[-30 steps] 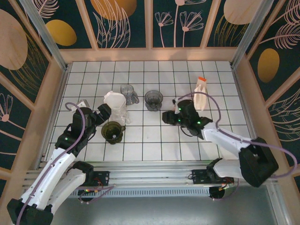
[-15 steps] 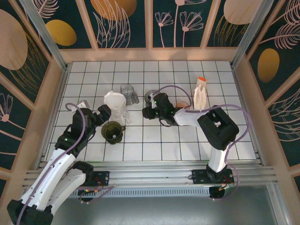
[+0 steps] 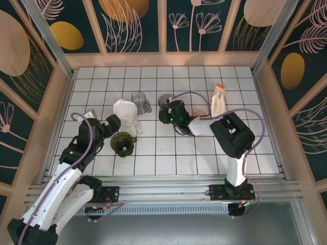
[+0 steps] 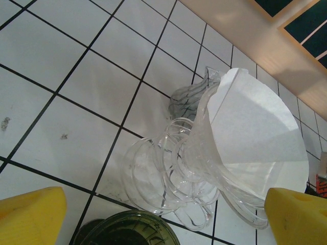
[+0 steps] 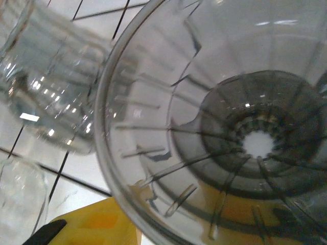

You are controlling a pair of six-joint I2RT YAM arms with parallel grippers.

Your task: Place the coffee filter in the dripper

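Observation:
The white paper coffee filter [image 3: 123, 108] [image 4: 255, 127] sits inside a clear dripper [image 3: 129, 121] [image 4: 168, 173] that leans on the tiles at the left. My left gripper [image 3: 113, 124] [image 4: 164, 217] is open just in front of it, one yellow pad on each side and neither touching it. A smoky grey dripper [image 3: 164, 103] [image 5: 230, 127] stands mid-table. My right gripper [image 3: 167, 113] [image 5: 173, 219] is partly open around its wall, one yellow pad outside and the other showing through the plastic.
An olive green dripper [image 3: 122, 143] [image 4: 127, 229] stands right by the left gripper. A clear ribbed glass [image 3: 139, 102] [image 5: 46, 87] stands between the clear and grey drippers. A white bottle with an orange cap [image 3: 218, 102] is at the right.
The right arm swung left from the middle right to the grey dripper, and its jaws are now partly open around the dripper's wall. The left arm and the filter have not moved.

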